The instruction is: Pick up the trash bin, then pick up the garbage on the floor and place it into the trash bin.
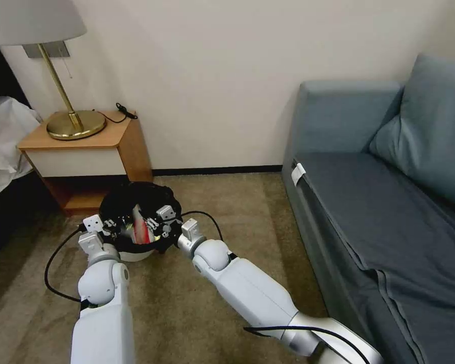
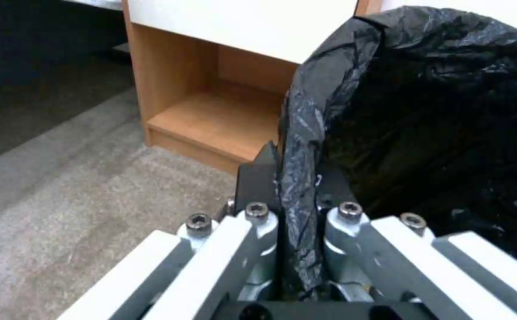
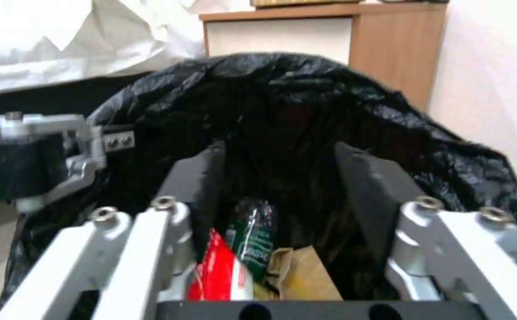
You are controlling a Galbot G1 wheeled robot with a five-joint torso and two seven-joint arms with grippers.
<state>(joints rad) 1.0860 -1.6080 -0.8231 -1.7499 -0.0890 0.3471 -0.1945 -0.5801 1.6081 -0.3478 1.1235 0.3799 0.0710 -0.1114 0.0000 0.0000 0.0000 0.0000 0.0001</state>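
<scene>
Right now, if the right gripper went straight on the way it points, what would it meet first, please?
Probably the far side of the bin's black liner: the open right gripper points roughly level across it, over a red packet, green-labelled bottle and brown bag. Depth is unclear.

Head view: illumination is even and moderately bright, soft indoor light with no hard-edged shadows. The wall (image 1: 222,76) reads uniformly lit. A soft shadow lies in the open lower shelf of the nightstand (image 1: 86,146) and on the carpet (image 1: 187,303) at far left. Straight edges bow slightly toward the frame borders.

Left wrist view: near claw parts are soft; the black bag liner (image 2: 424,111) carries small glossy highlights on its folds. The far left corner is dim.

Right wrist view: overall blurred. The liner interior is very dark, little detail. White bedding (image 3: 62,40) at far left is overexposed.
</scene>
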